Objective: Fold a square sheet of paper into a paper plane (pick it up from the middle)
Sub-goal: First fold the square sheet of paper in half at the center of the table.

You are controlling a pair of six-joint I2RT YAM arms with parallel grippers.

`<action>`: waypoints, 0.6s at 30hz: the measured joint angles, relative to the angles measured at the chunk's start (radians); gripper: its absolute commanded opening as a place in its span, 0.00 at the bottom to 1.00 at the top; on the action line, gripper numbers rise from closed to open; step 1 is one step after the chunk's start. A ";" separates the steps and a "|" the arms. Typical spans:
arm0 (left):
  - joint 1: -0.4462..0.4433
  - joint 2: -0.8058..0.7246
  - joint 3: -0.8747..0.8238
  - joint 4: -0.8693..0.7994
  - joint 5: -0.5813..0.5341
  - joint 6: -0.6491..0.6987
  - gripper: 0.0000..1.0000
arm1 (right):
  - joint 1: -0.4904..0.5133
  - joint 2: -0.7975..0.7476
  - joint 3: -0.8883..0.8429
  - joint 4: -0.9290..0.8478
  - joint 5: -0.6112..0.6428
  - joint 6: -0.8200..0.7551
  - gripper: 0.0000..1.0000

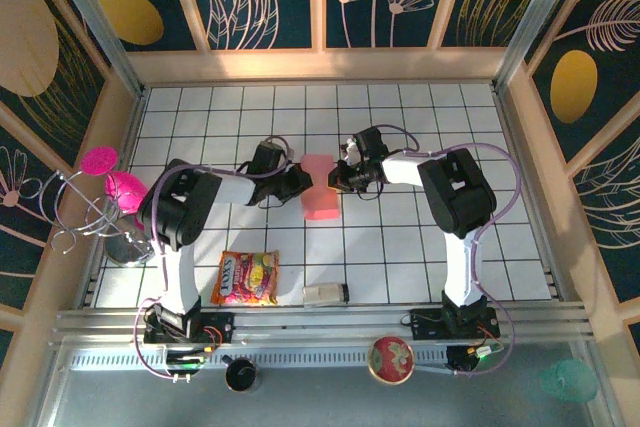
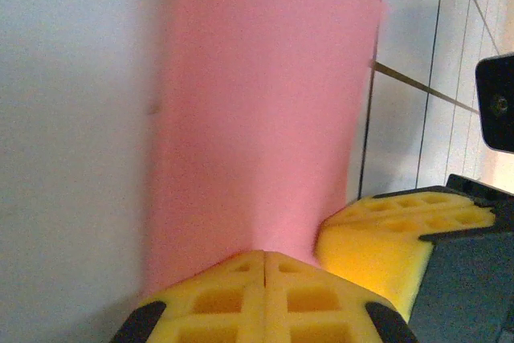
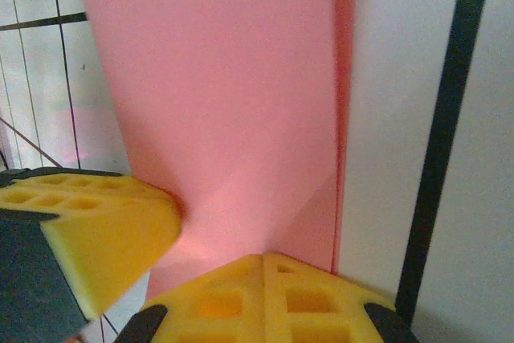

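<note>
The salmon-pink sheet of paper (image 1: 319, 188) lies folded on the middle of the tiled table, straight-sided, partly covered by the grippers at its waist. My left gripper (image 1: 303, 179) is shut on its left side and my right gripper (image 1: 336, 177) is shut on its right side, facing each other. In the left wrist view the pink paper (image 2: 265, 110) runs up from the closed yellow pads (image 2: 233, 295), with the other gripper's pad at the right. In the right wrist view the paper (image 3: 225, 94) shows a diagonal crease above the closed pads (image 3: 297, 299).
An orange-yellow snack packet (image 1: 246, 278) and a small pale container (image 1: 326, 294) lie near the front edge. A wire stand with magenta round pieces (image 1: 110, 187) stands at the left. A round red item (image 1: 393, 359) sits on the front rail. Wooden walls (image 1: 527, 147) enclose the table.
</note>
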State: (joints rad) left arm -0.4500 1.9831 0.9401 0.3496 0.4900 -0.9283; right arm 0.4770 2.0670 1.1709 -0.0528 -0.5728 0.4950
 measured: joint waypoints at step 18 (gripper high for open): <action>-0.036 -0.071 0.076 -0.061 -0.026 0.031 0.00 | 0.001 0.000 -0.002 0.002 0.000 0.000 0.00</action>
State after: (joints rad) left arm -0.4858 1.9121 1.0157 0.2890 0.4641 -0.8978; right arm 0.4778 2.0666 1.1690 -0.0505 -0.5724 0.4953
